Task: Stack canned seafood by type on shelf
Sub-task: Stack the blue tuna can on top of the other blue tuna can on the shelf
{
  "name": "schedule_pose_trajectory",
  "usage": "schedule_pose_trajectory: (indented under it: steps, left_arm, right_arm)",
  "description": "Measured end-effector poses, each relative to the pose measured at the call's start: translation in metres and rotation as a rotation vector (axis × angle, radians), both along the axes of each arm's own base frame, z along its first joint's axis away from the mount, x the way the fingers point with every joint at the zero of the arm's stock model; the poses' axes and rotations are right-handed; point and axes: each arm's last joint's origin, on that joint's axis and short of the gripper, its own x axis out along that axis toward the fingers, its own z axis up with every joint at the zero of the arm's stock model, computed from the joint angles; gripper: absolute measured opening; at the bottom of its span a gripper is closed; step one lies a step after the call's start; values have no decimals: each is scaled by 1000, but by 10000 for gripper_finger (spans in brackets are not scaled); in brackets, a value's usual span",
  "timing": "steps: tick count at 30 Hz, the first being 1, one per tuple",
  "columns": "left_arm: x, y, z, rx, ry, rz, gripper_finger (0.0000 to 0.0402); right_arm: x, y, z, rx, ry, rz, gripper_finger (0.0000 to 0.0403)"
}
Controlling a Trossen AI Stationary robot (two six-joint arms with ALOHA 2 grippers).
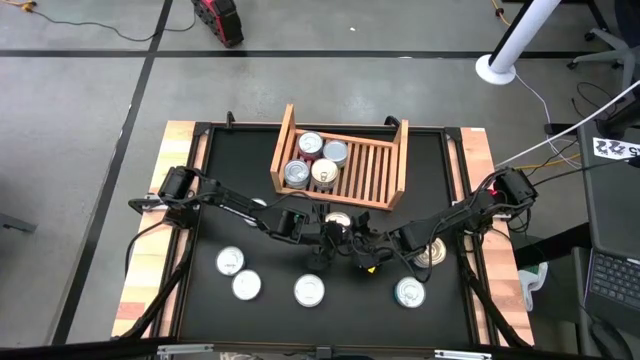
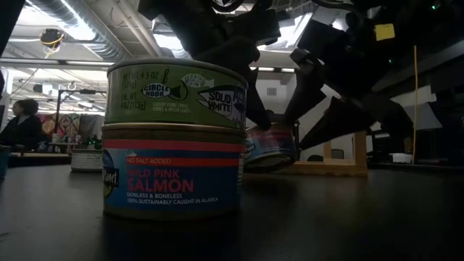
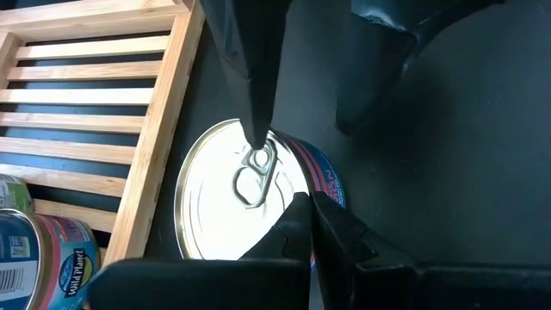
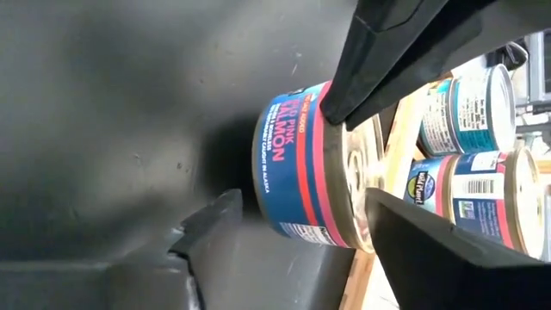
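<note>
The salmon tin (image 4: 310,168), rigid, likely dense and slick, is held tilted just off the counter (image 1: 430,170) just before the shelf (image 1: 385,165), straddled at its lid and bottom by the open right gripper (image 4: 284,228), the closed left gripper (image 3: 301,211) pinching its rim.

Metal tins, wood shelf, matt black table.
Tin (image 3: 245,202) lid is seen as smooth glossy metal with a pull ring; side label glossy paper. Shelf (image 1: 385,165) is pale bare slatted wood. Table (image 1: 235,165) is matt. Fingers (image 4: 405,43) look like matt black plastic.
</note>
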Motion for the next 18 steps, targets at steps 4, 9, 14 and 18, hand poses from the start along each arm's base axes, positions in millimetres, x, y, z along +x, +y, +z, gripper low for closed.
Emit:
schedule_pose_trajectory:
  steps: [4, 9, 14, 18]
  left_arm:
    - [0, 1, 0, -1, -1, 3, 0]
    - [1, 5, 1, -4, -1, 9, 0]
    - [1, 5, 0, -14, 0, 4, 0]
    - [2, 5, 1, -28, -14, 19, 0]
  right_arm:
    - [0, -1, 1, -28, -15, -26, 287]
    - [0, -1, 1, -24, -14, -25, 322]
    - [0, 0, 0, -3, -5, -8, 335]
    - [0, 0, 0, -3, -5, -8, 335]
